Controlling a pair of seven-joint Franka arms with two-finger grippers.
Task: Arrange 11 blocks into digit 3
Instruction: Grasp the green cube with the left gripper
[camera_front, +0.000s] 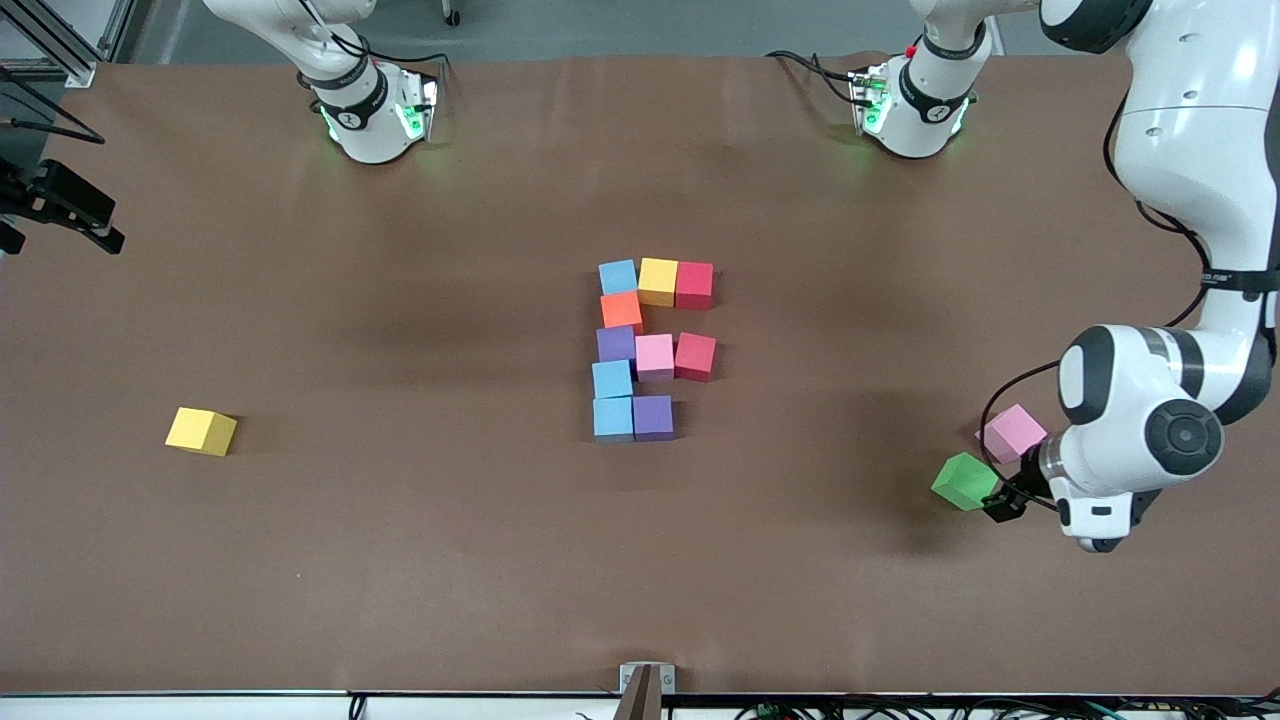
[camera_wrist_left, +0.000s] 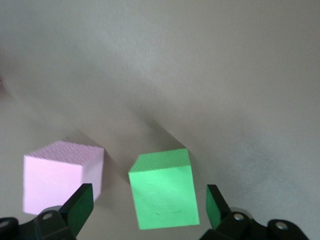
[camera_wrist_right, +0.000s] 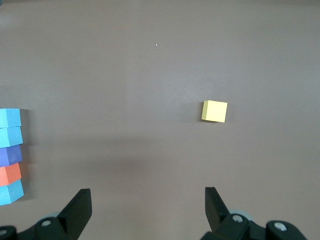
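1. Your digit 3 (camera_front: 650, 350) sits mid-table with ten cubes touching; its bottom row holds only a blue and a purple block, so one corner, nearest the front camera, is unfilled.
2. The green block (camera_front: 965, 481) lies well apart from the figure, toward the left arm's end of the table and just beside a loose pink block (camera_front: 1014, 432). It looks like the missing piece.
3. Your left gripper (camera_wrist_left: 149, 202) is low over the green block with jaws apart, still above it, not yet clamped.
4. The right gripper (camera_wrist_right: 148, 205), also spread and empty, waits high above the table, with a spare yellow block (camera_front: 201, 431) toward its end.
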